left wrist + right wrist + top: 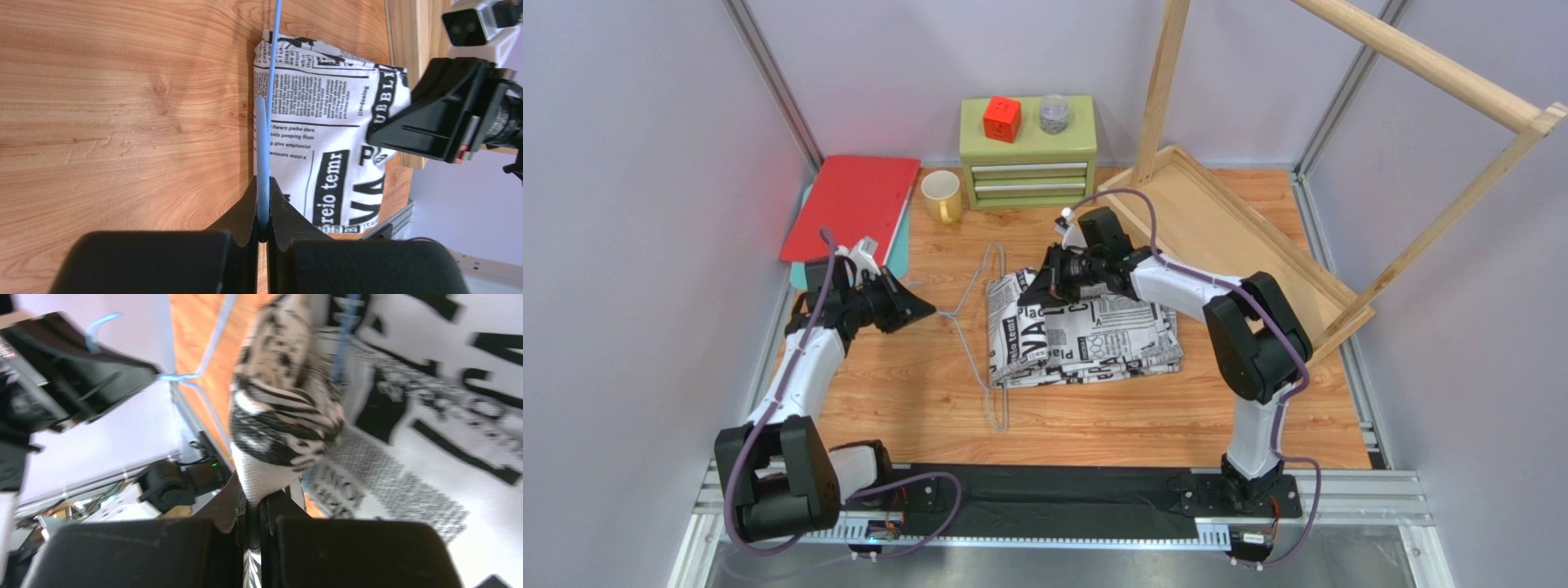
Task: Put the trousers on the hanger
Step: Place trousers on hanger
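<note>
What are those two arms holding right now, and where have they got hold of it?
The left fingers pinch the hanger by its wire near the hook; the right fingers pinch a bunched fold of the trousers.

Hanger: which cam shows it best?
Top external: the hanger shows almost whole, its triangle spread beside the trousers, its hook end at the left gripper. Left wrist shows only one straight stretch of wire clamped between its fingers. Right wrist shows the hook and neck at the left gripper, but only blurred bits of the other wire around the pinched cloth.
</note>
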